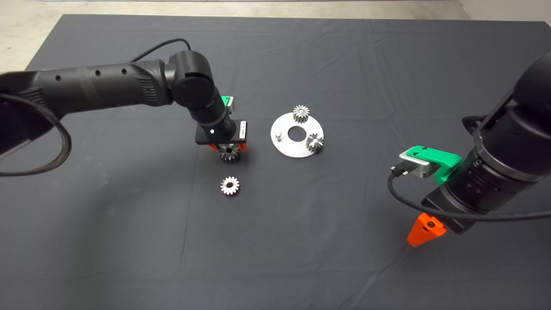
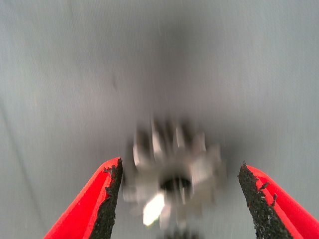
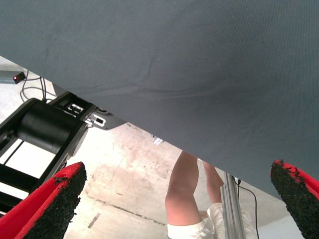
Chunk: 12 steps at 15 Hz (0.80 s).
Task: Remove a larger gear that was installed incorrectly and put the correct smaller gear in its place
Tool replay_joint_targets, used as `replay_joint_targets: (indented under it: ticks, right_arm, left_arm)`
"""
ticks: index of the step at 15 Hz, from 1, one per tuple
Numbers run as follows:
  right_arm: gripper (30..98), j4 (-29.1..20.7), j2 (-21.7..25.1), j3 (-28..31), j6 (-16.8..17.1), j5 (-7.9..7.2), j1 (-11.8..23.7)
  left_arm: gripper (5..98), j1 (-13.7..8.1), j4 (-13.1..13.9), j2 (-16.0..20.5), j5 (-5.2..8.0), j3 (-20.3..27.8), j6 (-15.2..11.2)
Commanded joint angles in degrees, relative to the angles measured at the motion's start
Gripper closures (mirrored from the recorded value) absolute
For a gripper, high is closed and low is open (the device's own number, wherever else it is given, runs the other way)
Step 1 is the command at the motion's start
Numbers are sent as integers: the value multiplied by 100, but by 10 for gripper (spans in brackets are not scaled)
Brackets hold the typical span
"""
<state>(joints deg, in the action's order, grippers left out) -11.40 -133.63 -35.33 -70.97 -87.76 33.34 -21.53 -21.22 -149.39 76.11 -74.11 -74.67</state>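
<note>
Two black arms reach over the dark mat on the tabletop, one from each side. Left arm stretches well in toward the middle, its left tool pointing down right over the larger gear. That dull grey gear lies flat on the mat, just to the left of the round silver plate. From the wrist camera, the gear sits between the two red fingers, with a clear gap on either side — the tool is spread wide and touching nothing. Right tool hangs off to the side, low at the right edge, well apart from everything; its fingers stand far apart as well, and past the mat's edge a person's bare leg shows on the floor. On to the plate: big hole in its centre, two gears on it, one at the far edge and one at the right edge, and a small bare peg on its left side. Smallest piece now — the smaller gear, bright and pale-faced, lies flat on the mat just in front of the larger one, not touching it.
</note>
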Motion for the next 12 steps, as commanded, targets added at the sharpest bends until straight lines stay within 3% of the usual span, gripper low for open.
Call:
replay_joint_targets:
  ticks: [1, 4, 6, 7, 9, 12]
  right_arm:
    - [308, -73, -10, 45, 13, -602, 146]
    - [308, -73, -28, 45, 13, -602, 147]
    - [308, -64, -36, 45, 13, -602, 144]
    - [308, -64, -36, 45, 13, -602, 138]
    - [308, -56, -36, 45, 13, -602, 139]
    - [308, -47, -36, 45, 13, -602, 138]
  left_arm:
    - [449, -431, -128, 353, 677, 1023, -557]
    - [401, -458, -110, 379, 1029, 1401, -1058]
    - [372, -458, -90, 417, 1055, 1706, -1470]
    - [356, -458, 49, 442, 1055, 1690, -1559]
    - [338, -440, 400, 520, 1046, 1576, -1575]
    - [267, -423, 584, 779, 1020, 1555, -1559]
